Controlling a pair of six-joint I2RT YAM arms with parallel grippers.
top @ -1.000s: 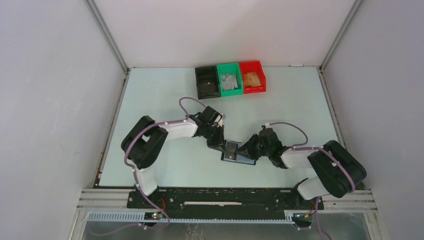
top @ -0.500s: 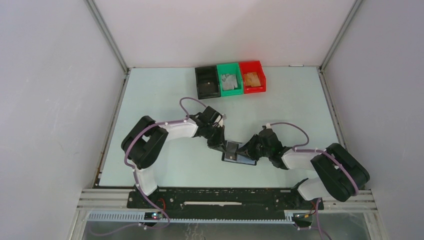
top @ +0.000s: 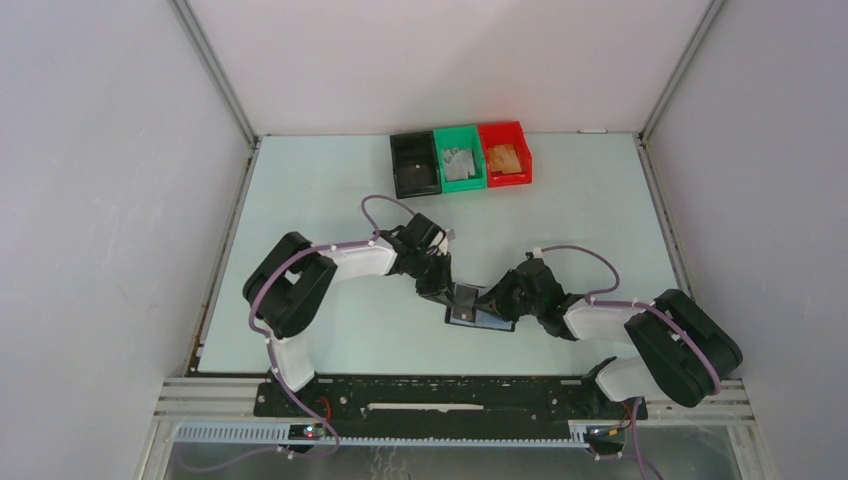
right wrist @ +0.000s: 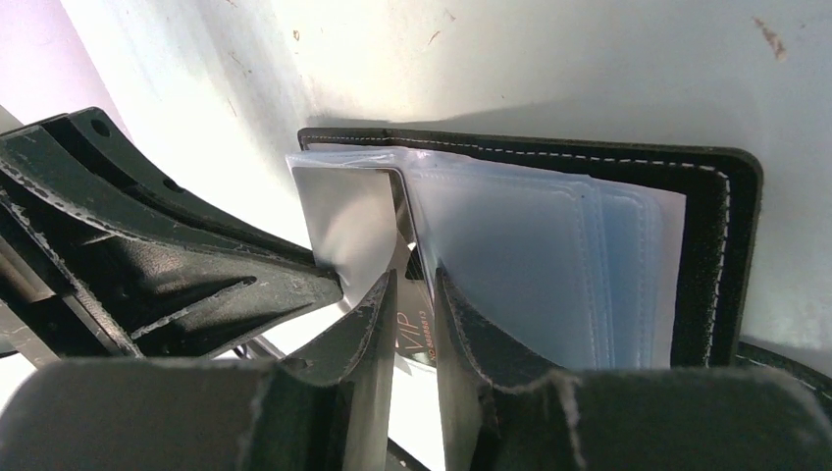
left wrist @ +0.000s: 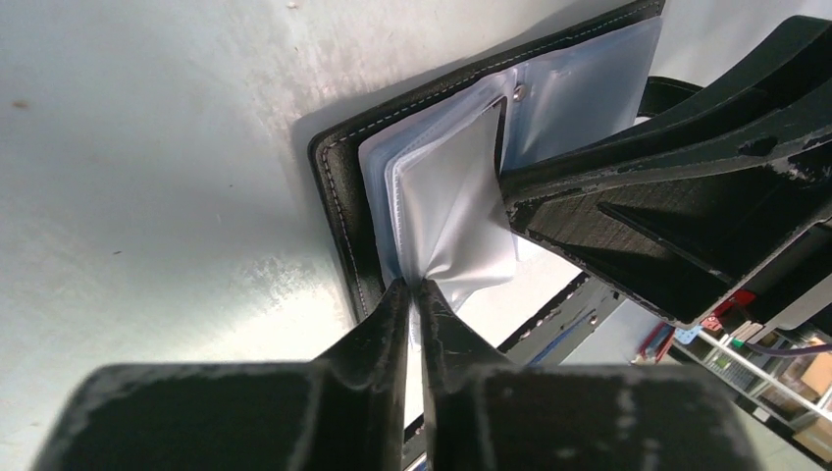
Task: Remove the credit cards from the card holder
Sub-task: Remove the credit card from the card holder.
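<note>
The card holder lies open on the table between the two arms, well apart from the bins at the far edge; its clear sleeves fan up from the black stitched cover. One credit card, lettered "VIP", shows in the narrow gap between the fingers of the right gripper; the fingers are nearly together, but it cannot be told whether they clamp the card. The left gripper is clenched on the lower edge of a clear sleeve, holding it lifted off the stack. Probable faults: if the right fingers catch sleeve film together with the card, a pull likely drags the whole holder, since nothing visibly pins the cover down; the left pinch covers little of the slick film and may slip, letting the sleeve fall shut over the card; opposed pulls may strain the sleeve at its rivet; the fingertips work just beside each other, so a small lateral error risks collision. A loosely held card may drop short of the green bin or red bin.
</note>
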